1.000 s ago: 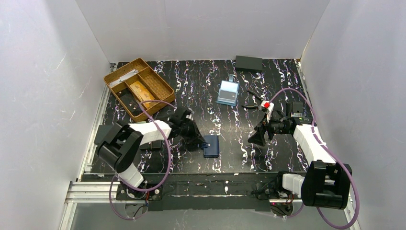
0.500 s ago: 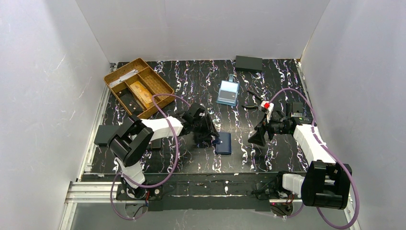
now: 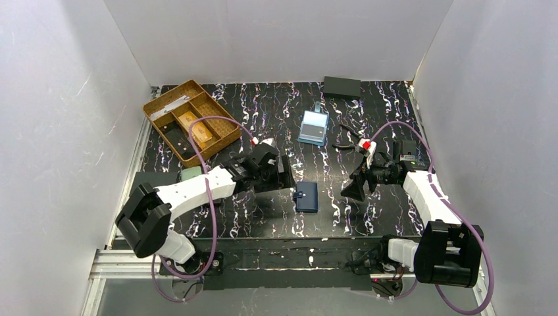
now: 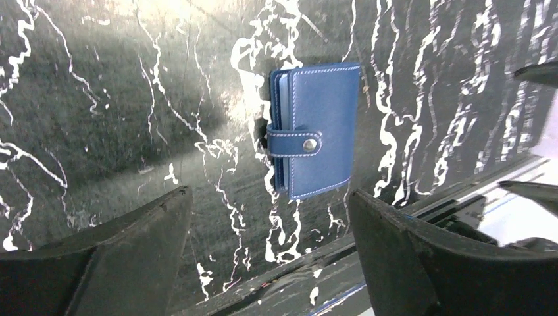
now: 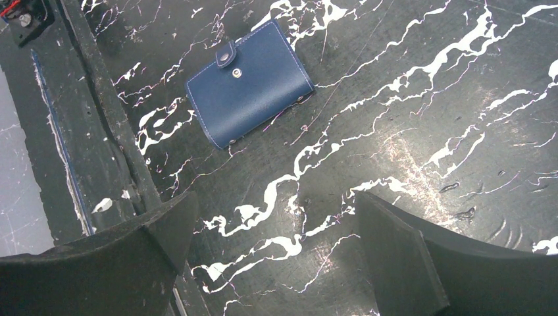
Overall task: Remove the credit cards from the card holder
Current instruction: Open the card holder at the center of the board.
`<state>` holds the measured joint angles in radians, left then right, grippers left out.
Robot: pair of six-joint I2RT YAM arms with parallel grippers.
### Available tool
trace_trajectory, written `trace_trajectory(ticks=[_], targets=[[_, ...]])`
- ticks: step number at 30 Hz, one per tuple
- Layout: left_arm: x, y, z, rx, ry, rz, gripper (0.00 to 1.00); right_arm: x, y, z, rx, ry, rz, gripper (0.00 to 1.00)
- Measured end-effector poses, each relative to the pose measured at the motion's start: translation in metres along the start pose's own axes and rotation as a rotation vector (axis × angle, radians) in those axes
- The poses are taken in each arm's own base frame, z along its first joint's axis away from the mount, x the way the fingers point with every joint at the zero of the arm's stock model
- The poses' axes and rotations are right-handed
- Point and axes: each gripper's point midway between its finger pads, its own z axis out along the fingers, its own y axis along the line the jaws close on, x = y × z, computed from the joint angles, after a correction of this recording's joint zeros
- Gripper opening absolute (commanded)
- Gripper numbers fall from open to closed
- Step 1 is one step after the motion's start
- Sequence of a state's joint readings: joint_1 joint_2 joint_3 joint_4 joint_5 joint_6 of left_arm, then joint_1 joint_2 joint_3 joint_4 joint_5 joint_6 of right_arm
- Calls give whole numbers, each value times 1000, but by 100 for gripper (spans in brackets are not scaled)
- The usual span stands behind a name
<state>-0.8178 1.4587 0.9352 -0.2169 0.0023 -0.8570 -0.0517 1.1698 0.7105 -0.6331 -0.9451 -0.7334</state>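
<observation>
Bare table (image 3: pixel 342 217) around card holder (image 3: pixel 306 197)

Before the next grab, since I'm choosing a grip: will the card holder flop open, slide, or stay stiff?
The card holder lies flat with its tab unsnapped, so it may flop open when lifted, not stay one fairly stiff block. It looks smooth and the table glossy, so it may slide when pushed.
</observation>
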Motion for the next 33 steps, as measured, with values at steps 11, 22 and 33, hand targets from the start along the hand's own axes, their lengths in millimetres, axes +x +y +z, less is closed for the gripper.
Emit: trace_trajectory(ticks=[11,22,33], targets=[[7,-17,13,-195,29,111,98,0,0,0,3,2,0,98],[20,-21,53,-415,126,182,92,1,-1,0,6,5,0,98],[25,-15,55,-483,157,218,72,1,-1,0,6,5,0,98]])
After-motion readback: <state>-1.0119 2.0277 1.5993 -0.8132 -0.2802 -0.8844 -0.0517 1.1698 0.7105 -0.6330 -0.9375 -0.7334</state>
